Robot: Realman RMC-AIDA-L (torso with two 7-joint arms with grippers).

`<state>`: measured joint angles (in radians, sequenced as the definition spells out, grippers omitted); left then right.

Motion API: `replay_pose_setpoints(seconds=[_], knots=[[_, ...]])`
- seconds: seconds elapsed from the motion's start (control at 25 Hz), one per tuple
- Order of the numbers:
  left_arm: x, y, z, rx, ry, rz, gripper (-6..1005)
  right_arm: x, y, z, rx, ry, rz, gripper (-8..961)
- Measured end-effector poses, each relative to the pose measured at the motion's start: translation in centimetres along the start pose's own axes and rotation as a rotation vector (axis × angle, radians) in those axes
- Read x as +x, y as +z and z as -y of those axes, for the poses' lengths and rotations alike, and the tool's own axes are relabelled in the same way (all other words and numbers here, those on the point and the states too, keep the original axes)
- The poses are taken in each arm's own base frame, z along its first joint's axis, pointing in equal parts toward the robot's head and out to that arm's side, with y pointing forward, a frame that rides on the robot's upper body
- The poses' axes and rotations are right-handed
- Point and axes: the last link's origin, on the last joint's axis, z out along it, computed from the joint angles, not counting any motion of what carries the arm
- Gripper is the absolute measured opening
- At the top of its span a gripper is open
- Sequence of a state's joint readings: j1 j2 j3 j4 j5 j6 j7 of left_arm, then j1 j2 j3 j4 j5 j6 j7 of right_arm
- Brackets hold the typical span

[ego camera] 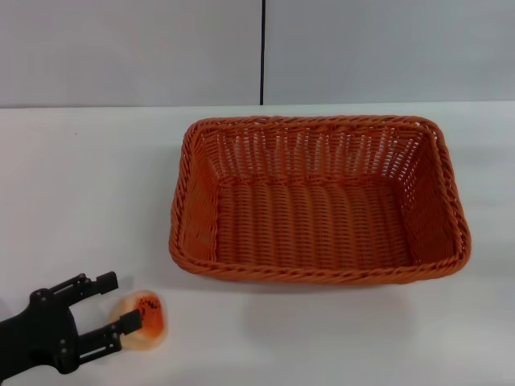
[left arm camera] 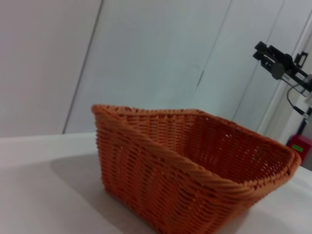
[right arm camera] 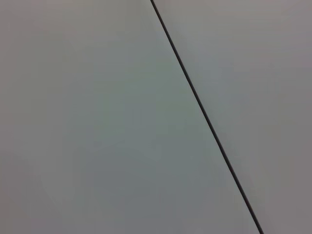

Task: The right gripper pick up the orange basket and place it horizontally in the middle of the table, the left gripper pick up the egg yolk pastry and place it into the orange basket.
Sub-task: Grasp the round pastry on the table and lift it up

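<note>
The orange basket [ego camera: 318, 201] lies flat with its long side across the middle of the white table [ego camera: 80, 177], and it is empty. It fills the left wrist view as the orange basket [left arm camera: 185, 165]. The egg yolk pastry [ego camera: 145, 320] sits on the table near the front left, orange-red patch up. My left gripper [ego camera: 121, 302] is open right at the pastry, one fingertip over its near side and the other beside it. Far off beyond the basket, a black claw that looks like my right gripper [left arm camera: 274, 59] hangs raised, off the table.
A grey wall [ego camera: 129, 48] with a dark vertical seam [ego camera: 262, 48] backs the table. The right wrist view shows only that wall and seam. A red box [left arm camera: 300, 146] stands off the table beyond the basket.
</note>
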<state>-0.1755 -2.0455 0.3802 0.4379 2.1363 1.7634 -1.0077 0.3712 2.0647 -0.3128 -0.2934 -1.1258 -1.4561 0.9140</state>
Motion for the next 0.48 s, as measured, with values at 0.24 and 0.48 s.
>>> replay_pose_setpoints(seconds=[0.24, 0.48], knots=[[-0.2, 0.4, 0.1, -0.009, -0.005, 0.023, 719, 0.2, -0.1, 0.0, 0.006, -0.006, -0.005, 511], [-0.5, 1.1, 0.3, -0.005, -0.006, 0.045, 684, 0.2, -0.1, 0.0, 0.008, -0.007, -0.006, 511]])
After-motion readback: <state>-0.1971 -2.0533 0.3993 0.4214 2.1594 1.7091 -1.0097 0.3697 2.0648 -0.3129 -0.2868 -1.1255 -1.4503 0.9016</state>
